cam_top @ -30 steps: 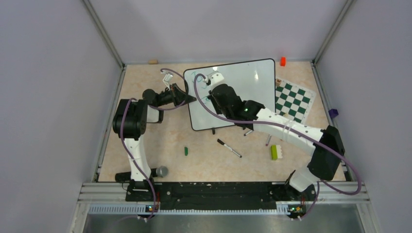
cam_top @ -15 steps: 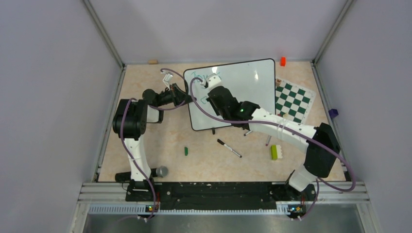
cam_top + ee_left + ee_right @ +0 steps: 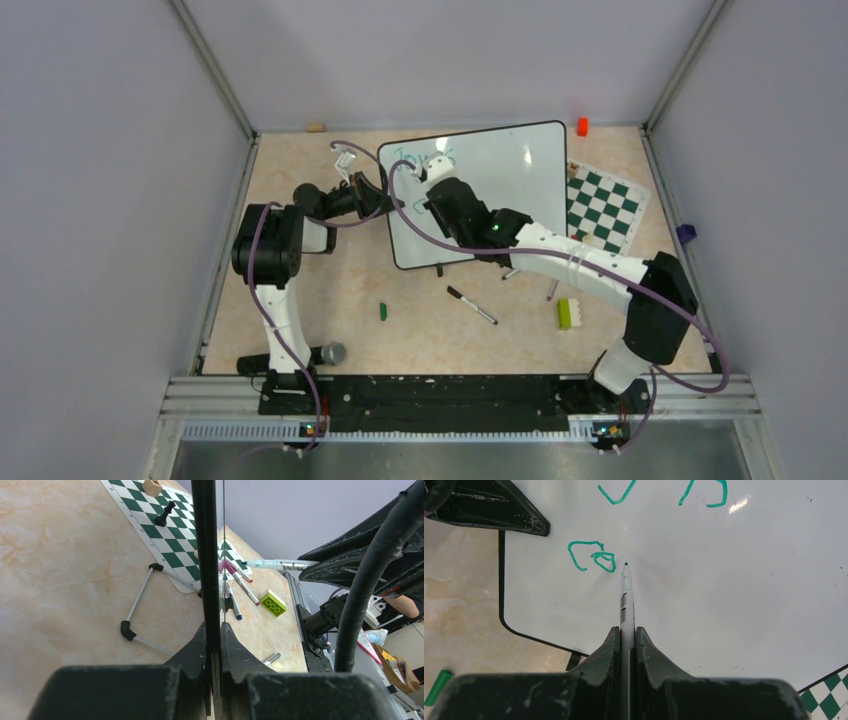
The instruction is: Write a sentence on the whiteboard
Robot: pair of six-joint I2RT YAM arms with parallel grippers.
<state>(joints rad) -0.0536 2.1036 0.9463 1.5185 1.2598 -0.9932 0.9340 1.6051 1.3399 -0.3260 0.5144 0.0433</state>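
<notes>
While the left claw point(image 3: 213, 635) pinches the left edge of the board point(image 3: 510, 170) (far centre), the right claw point(image 3: 626, 630) is clamped on the marker point(image 3: 626, 587), which points far-left, tip just right of the unfinished sentence point(image 3: 591, 555).

One whiteboard point(image 3: 510, 170), one chess mat point(image 3: 605, 205), one lime brick point(image 3: 564, 314)

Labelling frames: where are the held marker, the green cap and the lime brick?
marker point(image 3: 626, 595), right wrist view, white barrel.
green cap point(image 3: 383, 311), top external view, its middle.
lime brick point(image 3: 564, 313), top external view, studded top.
</notes>
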